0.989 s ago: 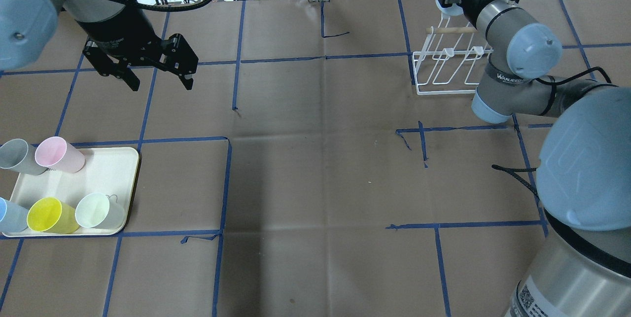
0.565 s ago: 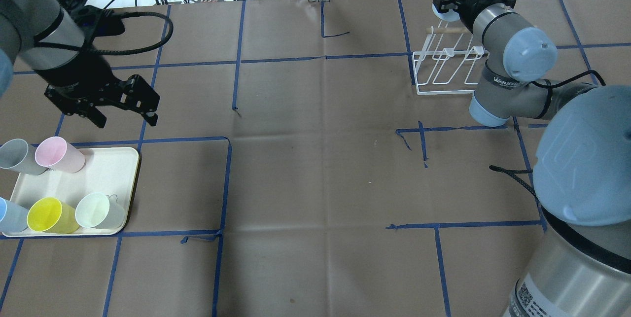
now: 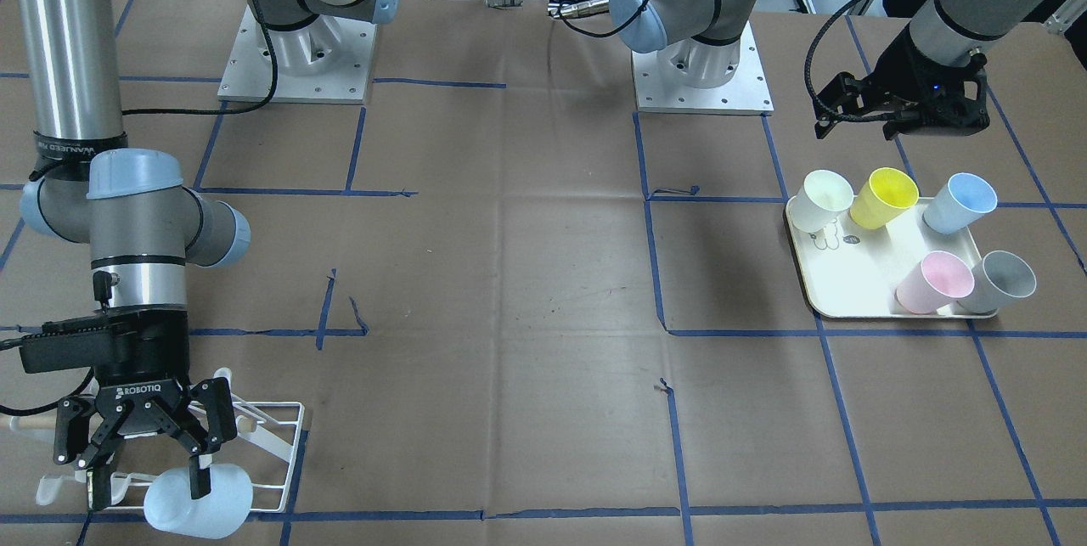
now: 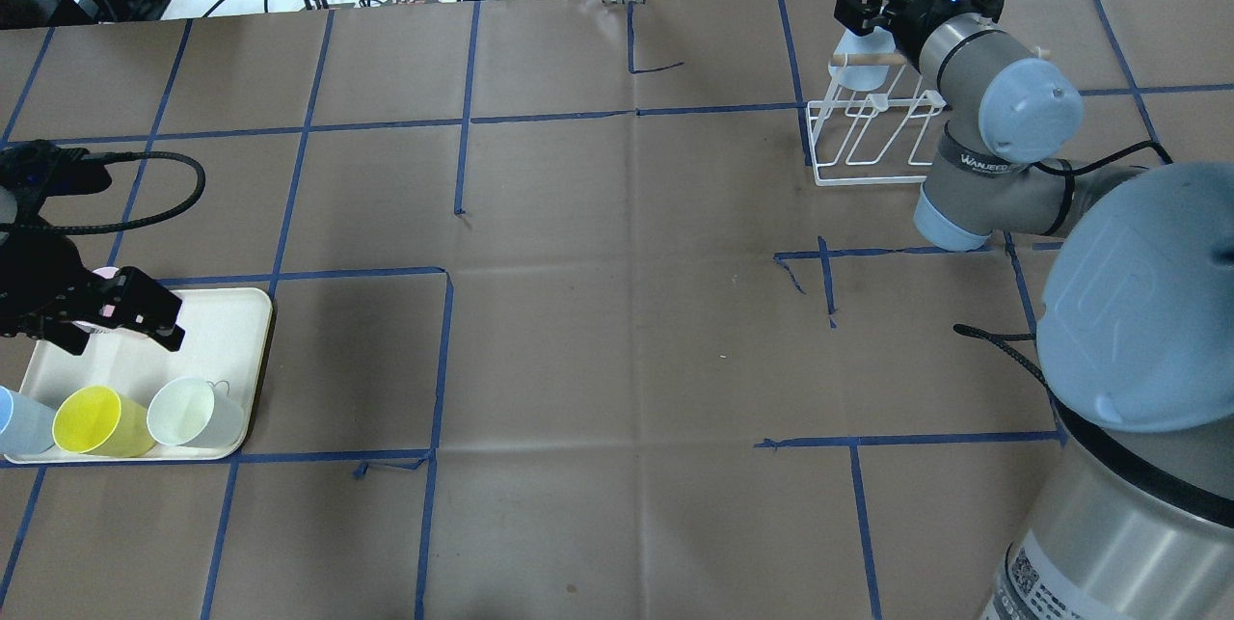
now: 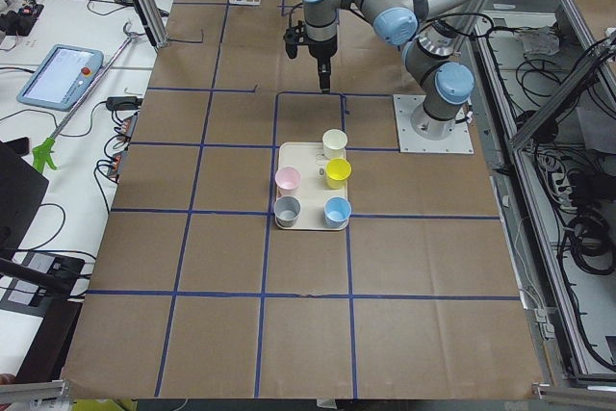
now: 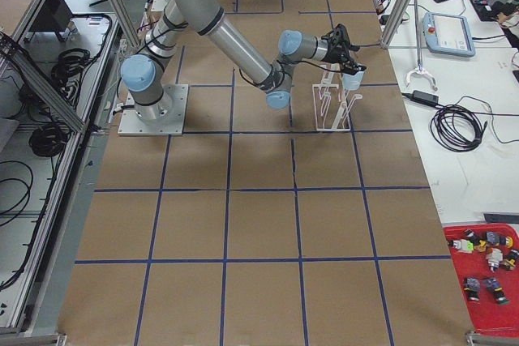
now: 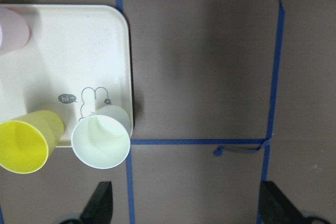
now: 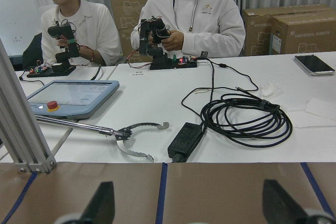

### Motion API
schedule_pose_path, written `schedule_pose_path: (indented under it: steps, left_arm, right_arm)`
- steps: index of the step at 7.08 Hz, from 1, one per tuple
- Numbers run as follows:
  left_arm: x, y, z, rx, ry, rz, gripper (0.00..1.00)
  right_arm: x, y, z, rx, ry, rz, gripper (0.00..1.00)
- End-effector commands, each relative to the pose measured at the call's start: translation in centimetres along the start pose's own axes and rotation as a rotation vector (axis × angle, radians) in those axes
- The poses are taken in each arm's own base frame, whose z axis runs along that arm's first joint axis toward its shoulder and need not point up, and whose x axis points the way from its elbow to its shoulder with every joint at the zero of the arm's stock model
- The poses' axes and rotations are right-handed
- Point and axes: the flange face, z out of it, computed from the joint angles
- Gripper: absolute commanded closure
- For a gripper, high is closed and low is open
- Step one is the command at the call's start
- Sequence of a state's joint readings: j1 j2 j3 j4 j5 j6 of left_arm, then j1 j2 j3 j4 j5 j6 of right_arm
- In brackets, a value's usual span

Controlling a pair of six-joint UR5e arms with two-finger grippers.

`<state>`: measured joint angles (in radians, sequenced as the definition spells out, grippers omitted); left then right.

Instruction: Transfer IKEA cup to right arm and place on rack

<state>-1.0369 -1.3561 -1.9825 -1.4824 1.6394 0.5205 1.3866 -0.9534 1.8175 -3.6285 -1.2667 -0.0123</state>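
Observation:
The light blue IKEA cup (image 4: 858,70) hangs on the far-left corner of the white wire rack (image 4: 868,143); it also shows in the front view (image 3: 199,503). My right gripper (image 3: 149,491) is open just above it, and its wrist view (image 8: 190,208) shows nothing between the fingers. My left gripper (image 4: 120,342) is open and empty, hovering over the cream tray (image 4: 222,321). Its wrist view (image 7: 186,208) shows the tray's pale green cup (image 7: 101,142) and yellow cup (image 7: 23,145) below.
The tray (image 3: 858,274) holds a pale green, yellow, blue (image 3: 960,202), pink (image 3: 934,283) and grey cup. Past the table's far edge lie cables (image 8: 247,119) and a teach pendant (image 8: 68,95), with two seated people.
My right gripper lowered the blue cup from above onto the rack and let go of it. My left arm swung from the far left of the table down over the tray.

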Motion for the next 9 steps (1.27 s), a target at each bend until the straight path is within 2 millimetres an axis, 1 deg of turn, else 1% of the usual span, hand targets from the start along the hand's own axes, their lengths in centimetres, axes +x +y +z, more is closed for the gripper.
schedule_pose_path:
  steps: [1,2,3,4,5,6,7,8,9]
  left_arm:
    - [-1.4,0.6,1.6,0.006,-0.007,-0.009,0.03]
    - [-1.3,0.5,2.6,-0.002,0.006,-0.008,0.03]
    - [-1.1,0.3,4.5,-0.002,0.009,-0.006,0.03]
    - [-1.1,0.1,6.5,0.002,0.006,-0.006,0.03]
    - [-0.7,0.3,8.5,0.016,0.002,-0.007,0.03]
    - [-0.6,0.2,11.3,0.02,-0.003,-0.008,0.03]
    - [-0.9,-0.5,13.1,0.029,-0.008,-0.007,0.03]
    - [-1.1,-0.9,14.0,0.013,0.0,-0.006,0.03]
    - [-1.1,-1.0,15.1,-0.013,0.013,-0.004,0.04]
  right_arm:
    - [-0.1,-0.4,-0.2,0.007,-0.001,-0.004,0.0]
    - [-0.1,-0.7,-0.3,0.013,-0.004,-0.006,0.0]
    - [-1.0,-1.0,-0.5,0.021,-0.02,-0.009,0.01]
    - [-2.7,-2.0,-1.2,0.039,-0.044,-0.022,0.01]
    - [-3.7,-3.8,-2.5,0.067,-0.065,0.014,0.0]
    - [-4.7,-5.2,-4.4,0.085,-0.079,0.137,0.0]
    - [-6.2,-6.1,-7.0,0.093,-0.099,0.263,0.0]
    - [-8.1,-6.7,-9.7,0.087,-0.157,0.396,0.0]
    - [-9.7,-6.7,-11.4,0.059,-0.227,0.501,0.0]
